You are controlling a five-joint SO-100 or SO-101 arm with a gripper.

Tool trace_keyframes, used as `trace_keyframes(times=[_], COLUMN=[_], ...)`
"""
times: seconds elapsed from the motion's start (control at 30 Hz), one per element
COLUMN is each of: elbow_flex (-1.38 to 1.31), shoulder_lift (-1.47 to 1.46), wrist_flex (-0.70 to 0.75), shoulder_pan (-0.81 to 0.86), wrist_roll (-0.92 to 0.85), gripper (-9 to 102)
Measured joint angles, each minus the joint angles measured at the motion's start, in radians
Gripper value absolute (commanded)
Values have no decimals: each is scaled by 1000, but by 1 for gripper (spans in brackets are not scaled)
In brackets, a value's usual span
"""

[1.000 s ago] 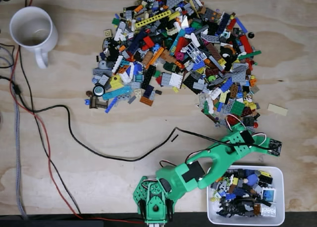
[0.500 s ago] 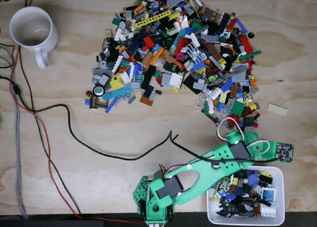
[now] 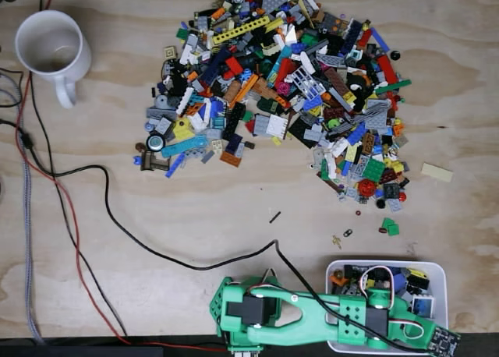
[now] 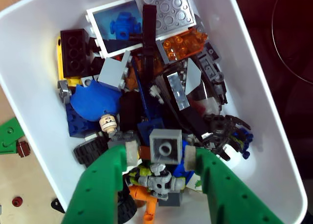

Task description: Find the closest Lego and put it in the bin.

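One small grey square Lego brick (image 4: 165, 146) with a single stud is being let go from between the two pale pads of the green two-finger gripper (image 4: 162, 154) in the wrist view, over the shallow white rectangular plastic bin (image 4: 34, 94). Below it the bin holds a jumble: a black studded brick (image 4: 75, 52), a translucent orange piece (image 4: 185, 42), a grey studded plate (image 4: 164, 8), a blue rounded piece (image 4: 93, 100) and a black tyre (image 4: 90, 149). In the fixed view, the green arm (image 3: 304, 318) lies along the bottom edge of the plywood bench (image 3: 195, 217), its wrist over the bin (image 3: 438, 273) at lower right; the fingertips cannot be made out here. A large heap of mixed Lego pieces (image 3: 281, 84) is spread over the upper middle of the bench, well apart from the bin. A round white mug (image 3: 51, 49) stands at upper left, and a black cable (image 3: 156, 252) runs across the bench to the arm.
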Motion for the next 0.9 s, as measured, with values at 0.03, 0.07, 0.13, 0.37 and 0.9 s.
trace_keyframes(times=[0.03, 0.07, 0.13, 0.37, 0.9], elbow_flex=[0, 0, 0, 2, 730], shoulder_lift=[3, 9, 26, 175, 723], wrist_flex=[-14, -29, -74, -181, -353], shoulder_pan=[-5, -20, -71, -431, -1384], wrist_roll=[0, -2, -2, -103, -227], gripper=[22, 23, 23, 23, 23])
